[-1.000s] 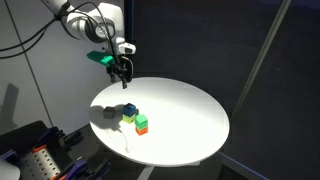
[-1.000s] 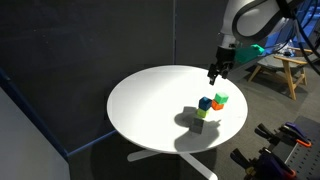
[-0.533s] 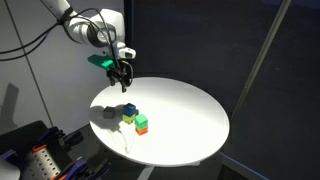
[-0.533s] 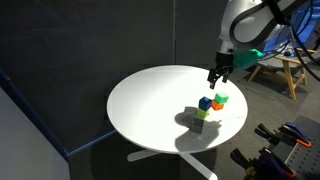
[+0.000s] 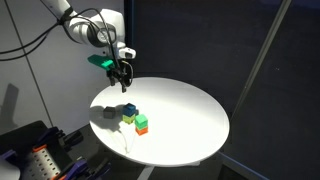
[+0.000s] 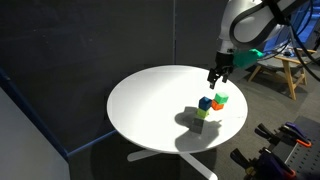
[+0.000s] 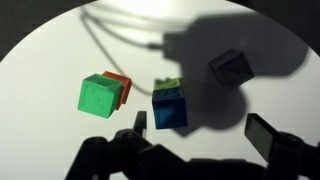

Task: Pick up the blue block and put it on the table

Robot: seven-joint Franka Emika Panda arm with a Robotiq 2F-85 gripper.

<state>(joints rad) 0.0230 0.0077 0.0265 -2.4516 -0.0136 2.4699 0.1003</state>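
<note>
The small dark-blue cube (image 7: 169, 110) sits mid-frame in the wrist view, apparently atop a yellow-green cube (image 7: 168, 86). It lies just left of the midline of the Robotiq gripper (image 7: 200, 132), whose jaws are spread wide and empty at the bottom edge. The gripper hangs well above. The round white table (image 6: 150, 100) is bare left of the cluster in an exterior view

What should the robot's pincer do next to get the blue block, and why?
Probably come down while lining up over the blue block. The pincer hangs open above the table, holding nothing. In the wrist view the block sits on a yellow-green cube and is not centred under the pincer.
</note>
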